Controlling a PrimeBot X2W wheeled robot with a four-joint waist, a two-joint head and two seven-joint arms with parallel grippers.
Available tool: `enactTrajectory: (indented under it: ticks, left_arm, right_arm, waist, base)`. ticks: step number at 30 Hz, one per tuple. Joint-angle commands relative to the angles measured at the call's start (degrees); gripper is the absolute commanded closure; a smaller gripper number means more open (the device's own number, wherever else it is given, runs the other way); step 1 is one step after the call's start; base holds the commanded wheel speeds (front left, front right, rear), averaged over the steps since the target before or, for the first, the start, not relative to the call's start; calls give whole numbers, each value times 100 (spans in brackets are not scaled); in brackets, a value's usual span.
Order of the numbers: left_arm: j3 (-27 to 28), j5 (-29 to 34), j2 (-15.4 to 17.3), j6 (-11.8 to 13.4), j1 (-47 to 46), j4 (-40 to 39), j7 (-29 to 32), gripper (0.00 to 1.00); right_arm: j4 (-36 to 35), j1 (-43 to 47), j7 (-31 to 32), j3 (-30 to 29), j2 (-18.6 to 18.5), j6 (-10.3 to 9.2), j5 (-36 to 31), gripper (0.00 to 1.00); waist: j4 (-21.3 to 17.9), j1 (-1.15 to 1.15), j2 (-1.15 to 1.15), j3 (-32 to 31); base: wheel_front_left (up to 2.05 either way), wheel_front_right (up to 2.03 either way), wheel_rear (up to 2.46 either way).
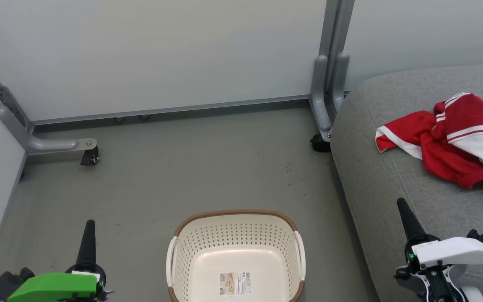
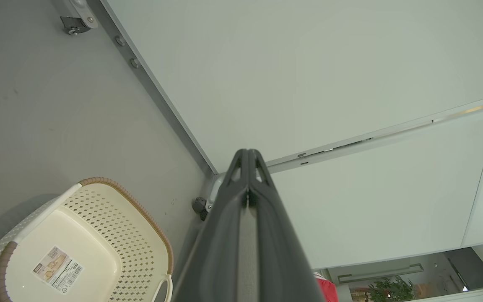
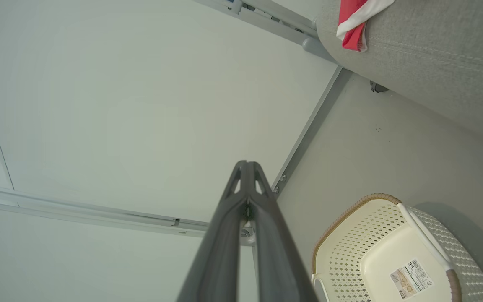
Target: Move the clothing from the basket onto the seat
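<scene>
Evidently the job looks finished: the grey seat (image 1: 392,180) carries the red clothing (image 1: 455,138) in a heap, the basket (image 1: 233,235) on the floor (image 1: 183,167) holds nothing but its label (image 1: 235,283), and the left claw (image 1: 89,226) and right claw (image 1: 402,206) hang pinched together, gripping nothing.

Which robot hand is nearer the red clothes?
The right gripper, white-cased, by the seat holding the clothing; the green-cased left gripper sits beyond the basket.

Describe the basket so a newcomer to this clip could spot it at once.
Start at the big grey seat on the right; on the floor just left of it stands the basket. It is cream, perforated, brown-rimmed, with a label inside.
</scene>
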Motion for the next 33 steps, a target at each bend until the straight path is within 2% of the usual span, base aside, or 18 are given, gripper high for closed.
enactTrajectory:
  ticks: [1,33]
  left_arm:
    - [36,-158,66,-39,-166,-5,36,100]
    - [173,-1552,53,-46,-581,156,432,100]
  right_arm:
    - [-12,-158,48,-36,-16,3,155,100]
    - [92,-392,454,-340,35,2,1599,100]
  waist:
    - [5,0,0,10]
    - [75,0,0,188]
  base:
    - [0,0,0]
    - [0,0,0]
